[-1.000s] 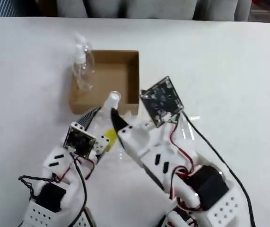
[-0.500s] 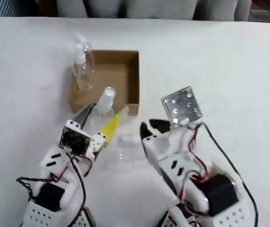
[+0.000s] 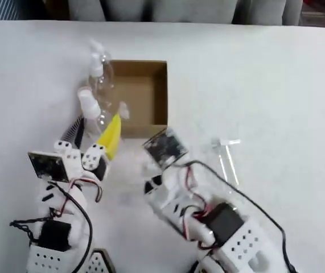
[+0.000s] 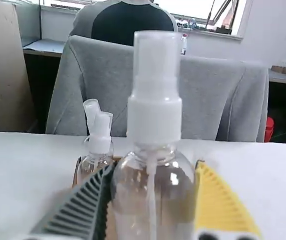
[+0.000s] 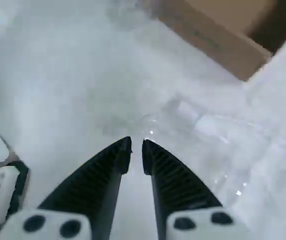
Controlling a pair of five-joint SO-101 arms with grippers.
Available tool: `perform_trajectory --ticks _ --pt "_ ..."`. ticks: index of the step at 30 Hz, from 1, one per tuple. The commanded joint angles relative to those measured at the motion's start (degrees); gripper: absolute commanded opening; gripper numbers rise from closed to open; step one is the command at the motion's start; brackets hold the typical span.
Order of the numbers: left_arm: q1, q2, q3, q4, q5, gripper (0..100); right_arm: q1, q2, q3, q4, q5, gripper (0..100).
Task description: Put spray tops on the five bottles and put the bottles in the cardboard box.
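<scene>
My left gripper (image 3: 98, 120) is shut on a clear bottle (image 4: 153, 195) with a white spray top (image 4: 155, 100), held upright between the grey and yellow fingers just in front of the cardboard box (image 3: 142, 94). Two capped bottles (image 4: 96, 145) stand at the box's left side (image 3: 98, 71). My right gripper (image 5: 136, 150) hangs low over the table with its black fingers almost touching and nothing between them. Just beyond its tips lies a clear bottle (image 5: 208, 130) on its side.
A loose spray top with its tube (image 3: 227, 149) lies on the white table to the right of the box. The right arm (image 3: 219, 222) fills the near middle. A grey-covered chair (image 4: 223, 100) stands behind the table.
The left gripper has carried the capped bottle left and away, up to the box's front left corner. The right arm has drawn back from the bottle and swung down toward the table.
</scene>
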Motion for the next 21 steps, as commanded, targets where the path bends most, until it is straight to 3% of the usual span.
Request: perform_trajectory --ticks 1,13,21 --pt "0.0 0.1 -4.5 -2.4 0.8 2 -5.9 -0.5 0.7 -5.8 -0.4 1.6" --pt "1.5 33.6 -23.1 -3.0 5.1 2 -6.5 -0.5 14.7 -36.5 -0.4 1.6" --pt "2.0 34.1 -18.6 -9.5 5.2 2 -6.5 -0.4 17.9 -44.3 -0.4 1.6"
